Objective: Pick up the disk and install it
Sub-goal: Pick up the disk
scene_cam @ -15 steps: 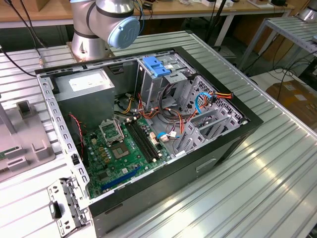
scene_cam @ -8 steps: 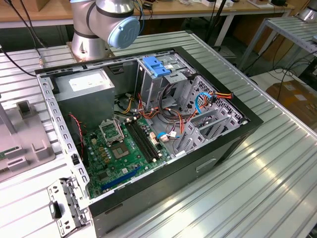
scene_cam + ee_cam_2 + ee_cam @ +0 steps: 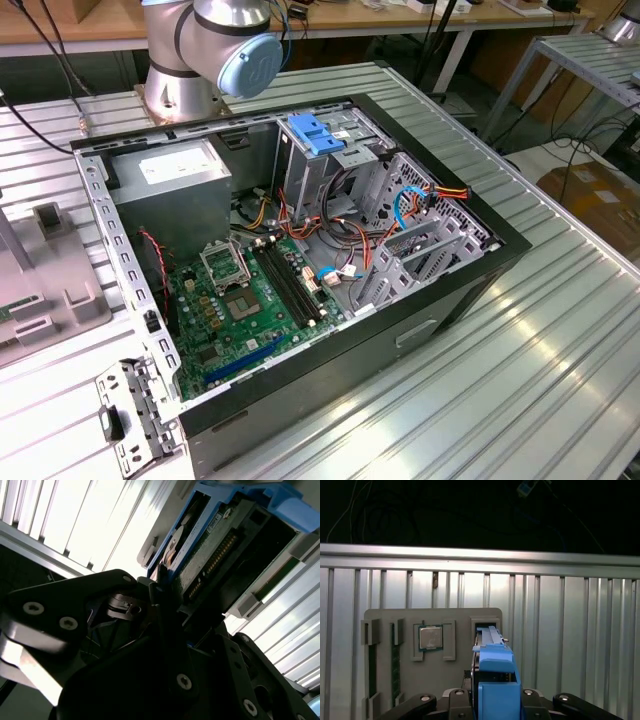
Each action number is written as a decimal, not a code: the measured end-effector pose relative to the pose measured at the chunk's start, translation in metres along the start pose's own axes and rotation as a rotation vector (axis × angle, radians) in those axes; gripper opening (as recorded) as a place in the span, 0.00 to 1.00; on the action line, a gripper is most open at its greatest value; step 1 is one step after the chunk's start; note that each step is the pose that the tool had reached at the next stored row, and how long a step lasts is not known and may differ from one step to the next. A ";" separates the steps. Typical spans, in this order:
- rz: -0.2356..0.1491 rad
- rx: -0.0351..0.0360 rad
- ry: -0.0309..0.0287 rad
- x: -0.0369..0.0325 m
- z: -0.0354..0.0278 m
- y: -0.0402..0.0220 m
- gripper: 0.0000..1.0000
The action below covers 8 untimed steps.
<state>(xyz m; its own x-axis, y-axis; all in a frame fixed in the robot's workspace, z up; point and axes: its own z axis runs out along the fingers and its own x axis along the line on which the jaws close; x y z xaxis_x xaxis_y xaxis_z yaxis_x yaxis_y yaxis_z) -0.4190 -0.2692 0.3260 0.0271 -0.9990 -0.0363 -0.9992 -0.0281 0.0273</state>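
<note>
hand [image 3: 492, 696] clenched on the disk's [image 3: 495, 662] two sides, at the grey tray [image 3: 385, 680].

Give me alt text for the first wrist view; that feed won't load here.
The disk, edge-on in its blue carrier, reaches from the gripper to a slot in a grey tray. The tray also holds a processor chip and lies on a ribbed metal table.

**Disk edge-on in the gripper**

The dark gripper [image 3: 165, 587] has its fingers [image 3: 161, 605] closed on the near end of the disk [image 3: 215, 550]. The disk is seen edge-on, green board and connector pins showing, with its bright blue carrier [image 3: 280, 505] around it. Behind lies the ribbed metal desk [image 3: 60, 520].
</note>
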 end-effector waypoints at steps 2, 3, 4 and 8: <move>0.000 0.0000 0.0000 0.0000 -0.0002 0.0000 0.36; 0.000 0.0000 -0.0001 0.0000 -0.0004 0.0000 0.36; 0.000 0.0000 0.0000 0.0000 -0.0006 0.0000 0.36; 0.000 0.0000 -0.0001 0.0000 -0.0008 0.0000 0.36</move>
<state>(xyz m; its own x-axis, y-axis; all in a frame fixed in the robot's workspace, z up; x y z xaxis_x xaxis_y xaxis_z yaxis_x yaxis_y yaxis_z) -0.4190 -0.2692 0.3268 0.0272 -0.9990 -0.0363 -0.9992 -0.0282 0.0272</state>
